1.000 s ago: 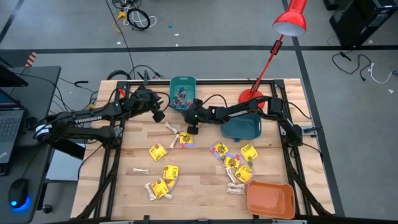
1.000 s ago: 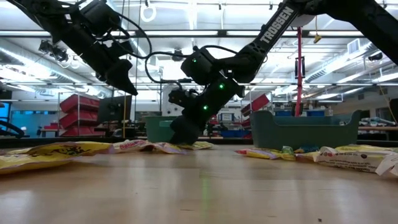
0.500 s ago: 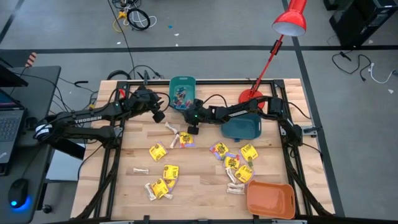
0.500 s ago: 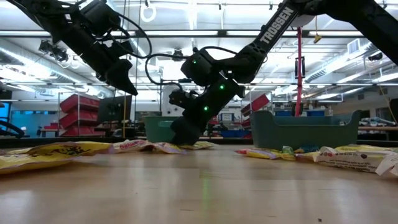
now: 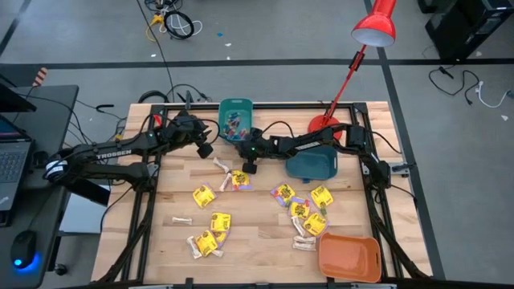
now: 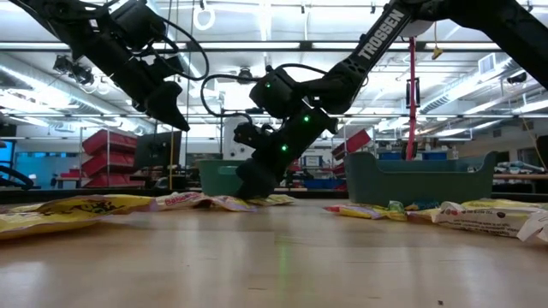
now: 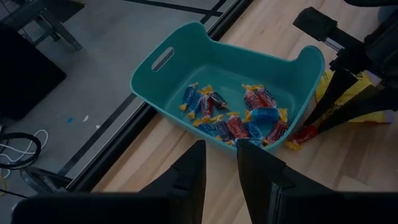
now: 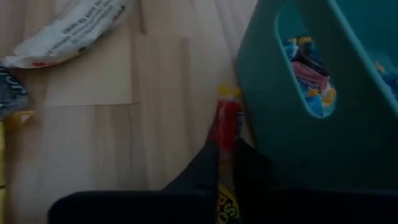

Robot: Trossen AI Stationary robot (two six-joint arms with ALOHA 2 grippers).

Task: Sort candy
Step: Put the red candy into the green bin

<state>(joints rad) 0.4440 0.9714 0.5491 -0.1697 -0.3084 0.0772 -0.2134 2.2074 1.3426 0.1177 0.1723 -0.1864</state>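
Centrally, the right pincer (image 5: 249, 168) pinches a red candy (image 8: 226, 124) just beside the teal bin (image 5: 235, 105); the left pincer (image 5: 206, 149), nearly closed and empty, hovers upper left.

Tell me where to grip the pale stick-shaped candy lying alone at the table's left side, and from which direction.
Grip the pale stick-shaped candy at its middle, coming straight down from above, fingers closing across its narrow width. It lies flat on the wooden table with its long axis running left to right, and bare wood on both long sides leaves room for the fingers.
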